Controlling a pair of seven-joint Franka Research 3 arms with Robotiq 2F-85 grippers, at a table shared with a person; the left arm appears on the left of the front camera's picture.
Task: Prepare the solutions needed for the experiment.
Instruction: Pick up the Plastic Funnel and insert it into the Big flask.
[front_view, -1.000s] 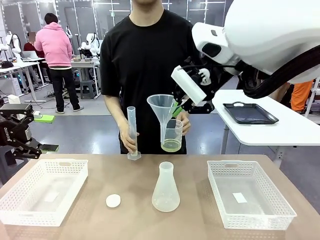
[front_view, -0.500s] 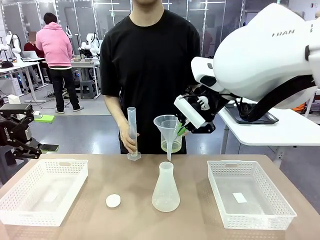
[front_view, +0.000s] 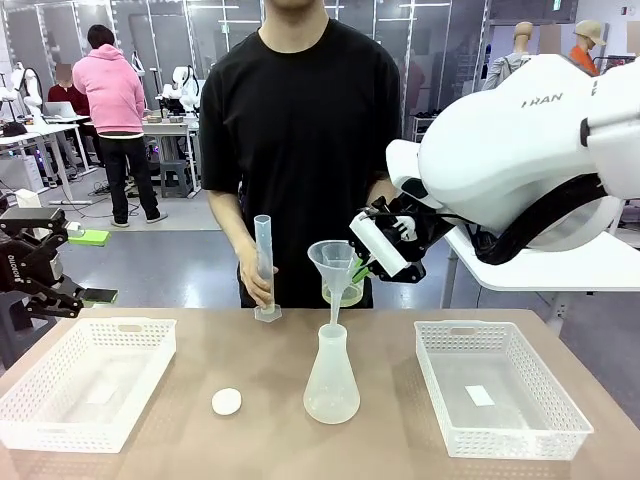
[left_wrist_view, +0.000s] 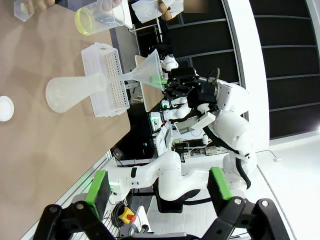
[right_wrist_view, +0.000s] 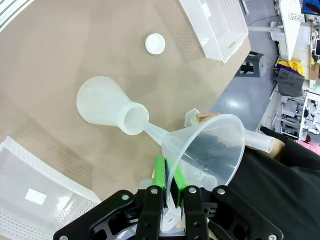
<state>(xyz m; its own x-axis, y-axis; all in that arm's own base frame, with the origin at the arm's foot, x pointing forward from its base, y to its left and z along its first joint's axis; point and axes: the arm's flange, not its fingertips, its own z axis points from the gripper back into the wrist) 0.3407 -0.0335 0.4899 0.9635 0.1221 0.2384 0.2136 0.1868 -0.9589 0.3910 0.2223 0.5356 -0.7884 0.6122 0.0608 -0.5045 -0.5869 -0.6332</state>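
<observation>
My right gripper (front_view: 362, 265) is shut on the rim of a clear plastic funnel (front_view: 333, 258), whose stem points down into the mouth of the translucent white conical flask (front_view: 332, 380) at mid-table. The right wrist view shows the funnel (right_wrist_view: 210, 150) pinched between the green pads, its stem in the flask (right_wrist_view: 105, 112). Behind the funnel the person holds a beaker with a little pale yellow solution (front_view: 343, 293), and steadies a graduated cylinder (front_view: 264, 265) with the other hand. The solution (left_wrist_view: 85, 21) also shows in the left wrist view. My left gripper (front_view: 50, 295) hangs open off the table's left.
A white basket (front_view: 85, 385) sits at the table's left and another basket (front_view: 500, 385) at its right. A small white cap (front_view: 226, 401) lies left of the flask. A second table with a black tray stands behind my right arm.
My right gripper has come down with the funnel, bringing its stem from high in front of the beaker to the flask's mouth. The left arm and the person's hands have stayed put.
</observation>
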